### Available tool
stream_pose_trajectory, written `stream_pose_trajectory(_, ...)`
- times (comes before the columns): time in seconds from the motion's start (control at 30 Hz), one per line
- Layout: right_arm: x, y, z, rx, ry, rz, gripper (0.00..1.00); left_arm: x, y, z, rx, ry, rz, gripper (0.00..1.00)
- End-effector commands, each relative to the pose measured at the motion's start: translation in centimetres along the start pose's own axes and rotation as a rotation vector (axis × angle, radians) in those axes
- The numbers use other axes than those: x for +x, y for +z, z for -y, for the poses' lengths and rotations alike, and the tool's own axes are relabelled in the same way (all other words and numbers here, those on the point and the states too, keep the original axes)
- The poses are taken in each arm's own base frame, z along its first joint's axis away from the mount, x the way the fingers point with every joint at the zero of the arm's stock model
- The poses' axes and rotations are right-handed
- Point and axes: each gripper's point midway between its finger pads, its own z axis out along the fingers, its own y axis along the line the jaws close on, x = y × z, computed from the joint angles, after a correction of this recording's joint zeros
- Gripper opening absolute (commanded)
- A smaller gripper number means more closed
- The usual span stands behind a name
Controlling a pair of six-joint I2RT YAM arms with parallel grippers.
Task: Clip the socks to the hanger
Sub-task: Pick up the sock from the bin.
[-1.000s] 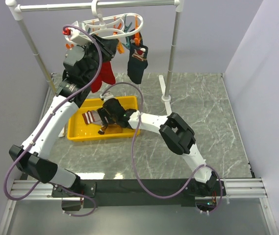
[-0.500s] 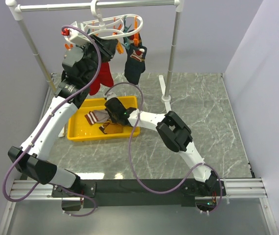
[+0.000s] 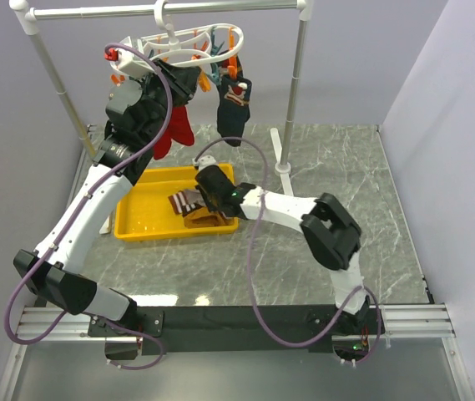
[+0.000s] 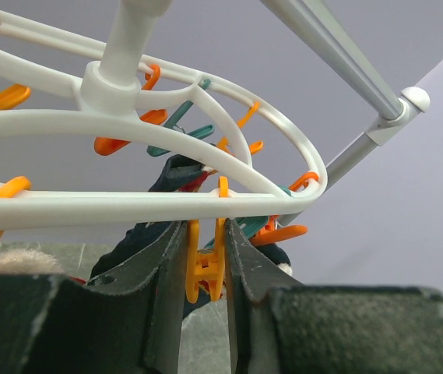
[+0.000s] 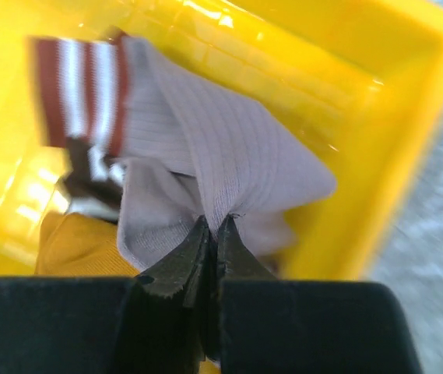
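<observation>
Right gripper [image 5: 212, 226] is down in the yellow tray [image 5: 408, 101], jaws pinched almost fully together on a fold of the grey sock [image 5: 229, 156]. That sock lies aslant across the tray, its striped cuff [image 5: 77, 82] pointing to the upper left of the wrist view and its body running down towards the fingers. A mustard sock [image 5: 77, 245] sits just beside it, partly underneath.

Up top, the left gripper [image 4: 204, 226] is at the hanger [image 4: 128, 206], its jaws a narrow slot with an orange peg [image 4: 204, 269] clamped between them. The peg hangs straight down from the ring's near edge.

From above, the hanger hooks over the rail [image 3: 162, 10]. A red sock [image 3: 176, 125] and a dark sock [image 3: 235, 117] dangle from it, long axes vertical, the red one right against the left arm.
</observation>
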Motion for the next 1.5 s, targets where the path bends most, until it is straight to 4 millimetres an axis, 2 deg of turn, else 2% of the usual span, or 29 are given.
stream_pose_trajectory(0.0,-1.0,-3.9,1.7,0.023,0.02,0.004,0.0,-2.4,-0.3,1.1,0.04,0.001,0.078,0.27)
stream_pose_trajectory(0.13,2.3,-4.6,3.3,0.064,0.001,-0.09,0.0,-2.3,-0.2,1.0,0.039,0.0,0.077,0.27)
stream_pose_trajectory(0.23,4.0,-4.9,4.1,0.075,0.003,-0.149,0.0,-2.2,-0.1,0.9,0.039,-0.003,0.077,0.27)
stream_pose_trajectory(0.3,4.4,-4.8,4.2,0.068,0.011,-0.158,0.0,-2.0,0.0,0.7,0.035,-0.002,0.074,0.27)
stream_pose_trajectory(0.37,4.7,-4.5,3.4,0.025,0.022,-0.176,0.09,-1.8,0.0,0.6,0.036,-0.005,0.072,0.27)
stream_pose_trajectory(0.4,4.6,-4.6,3.1,0.011,0.025,-0.184,0.21,-1.8,0.0,0.6,0.035,-0.005,0.071,0.27)
stream_pose_trajectory(0.5,2.6,-5.2,2.2,-0.028,0.033,-0.161,0.42,-2.0,0.0,0.3,0.025,0.001,0.076,0.27)
stream_pose_trajectory(0.53,1.3,-5.7,1.9,-0.04,0.037,-0.133,0.5,-2.2,-0.1,0.3,0.026,0.003,0.081,0.27)
stream_pose_trajectory(0.63,-2.1,-7.2,1.6,-0.089,0.021,-0.046,0.61,-2.4,-0.1,0.1,0.022,0.004,0.086,0.27)
stream_pose_trajectory(0.73,-5.3,-8.4,1.0,-0.149,-0.024,0.053,0.64,-2.4,-0.1,0.0,0.021,0.006,0.089,0.27)
stream_pose_trajectory(0.83,-8.0,-8.5,0.3,-0.194,-0.05,0.125,0.64,-2.5,-0.1,-0.4,0.016,0.003,0.093,0.27)
stream_pose_trajectory(0.9,-8.1,-7.4,-0.4,-0.22,-0.063,0.115,0.64,-2.5,-0.2,-0.5,0.015,0.002,0.094,0.27)
stream_pose_trajectory(0.93,-9.3,-7.4,-1.0,-0.252,-0.066,0.132,0.63,-2.6,-0.2,-0.5,0.015,0.002,0.096,0.27)
stream_pose_trajectory(0.97,-8.6,-6.3,-1.8,-0.281,-0.094,0.11,0.61,-2.5,-0.2,-0.6,0.014,0.003,0.095,0.27)
stream_pose_trajectory(1.0,-9.1,-6.0,-2.3,-0.303,-0.105,0.121,0.6,-2.6,-0.2,-0.5,0.015,0.001,0.098,0.27)
stream_pose_trajectory(1.1,-8.7,-4.2,-3.8,-0.366,-0.128,0.129,0.58,-2.8,-0.2,-0.6,0.013,0.002,0.1,0.27)
stream_pose_trajectory(1.13,-8.8,-3.8,-4.0,-0.373,-0.127,0.132,0.58,-2.8,-0.3,-0.6,0.013,0.002,0.101,0.27)
stream_pose_trajectory(1.17,-8.0,-2.8,-4.3,-0.39,-0.172,0.119,0.57,-2.8,-0.3,-0.6,0.014,0.0,0.101,0.27)
stream_pose_trajectory(1.23,-8.1,-2.1,-4.6,-0.398,-0.19,0.12,0.57,-2.9,-0.4,-0.5,0.015,-0.001,0.102,0.27)
stream_pose_trajectory(1.27,-7.3,-1.2,-4.8,-0.402,-0.201,0.103,0.57,-2.9,-0.4,-0.6,0.013,-0.001,0.102,0.27)
stream_pose_trajectory(1.47,-6.5,1.2,-5.1,-0.42,-0.235,0.092,0.59,-2.8,-0.4,-0.6,0.011,0.001,0.098,0.27)
